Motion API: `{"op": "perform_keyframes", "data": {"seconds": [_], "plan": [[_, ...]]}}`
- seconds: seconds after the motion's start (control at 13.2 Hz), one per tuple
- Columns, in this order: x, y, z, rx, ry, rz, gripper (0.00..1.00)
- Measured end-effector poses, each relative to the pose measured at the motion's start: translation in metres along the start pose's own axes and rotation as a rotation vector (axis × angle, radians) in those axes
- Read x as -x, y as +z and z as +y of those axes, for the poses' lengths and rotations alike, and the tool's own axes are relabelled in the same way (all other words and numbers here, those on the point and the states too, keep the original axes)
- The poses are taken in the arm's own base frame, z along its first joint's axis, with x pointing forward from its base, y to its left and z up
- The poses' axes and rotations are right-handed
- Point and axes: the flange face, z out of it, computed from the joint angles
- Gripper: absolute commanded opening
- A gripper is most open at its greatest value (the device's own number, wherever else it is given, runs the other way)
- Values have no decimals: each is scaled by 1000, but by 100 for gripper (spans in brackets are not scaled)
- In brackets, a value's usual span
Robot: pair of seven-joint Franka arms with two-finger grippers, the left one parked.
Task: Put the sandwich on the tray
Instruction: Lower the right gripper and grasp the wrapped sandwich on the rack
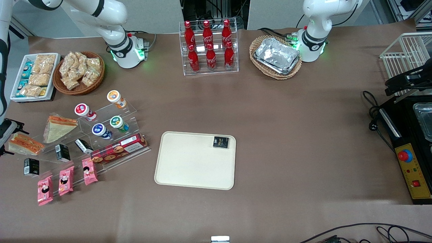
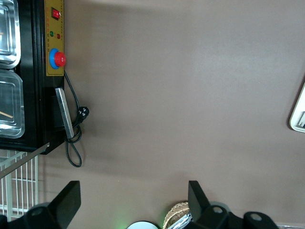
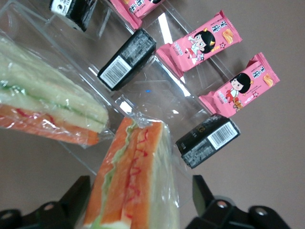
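Observation:
The sandwich [image 3: 136,181] is a clear-wrapped wedge with orange-red filling, lying at the working arm's end of the table on a clear acrylic stand [image 1: 67,141]. My gripper [image 3: 140,193] is open and straddles it, one finger on each side with a small gap to the wrap. In the front view the gripper [image 1: 9,139] shows at the table's edge beside the sandwich [image 1: 27,144]. The cream tray [image 1: 189,165] lies flat near the table's middle, with a small black packet [image 1: 221,142] in one corner.
A larger pale sandwich [image 1: 59,128] rests on the stand close beside the small one. Black packets [image 3: 126,59], pink snack packs [image 3: 238,86], yoghurt cups [image 1: 101,130] and a biscuit box [image 1: 118,150] fill the stand between gripper and tray.

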Motion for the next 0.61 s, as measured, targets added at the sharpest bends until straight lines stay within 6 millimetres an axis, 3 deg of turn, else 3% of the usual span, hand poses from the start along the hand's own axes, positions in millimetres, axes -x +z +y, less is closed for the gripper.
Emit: {"op": "perform_keyframes", "data": {"seconds": [0.08,0.15,0.23,0.61], "plan": [[-2,2,1,0,-3,-1,20],[-3,4,1,-1,-4,-2,8],[-2,4,1,-1,-1,-2,2],[0,-4,4,19,10,8,2]]}}
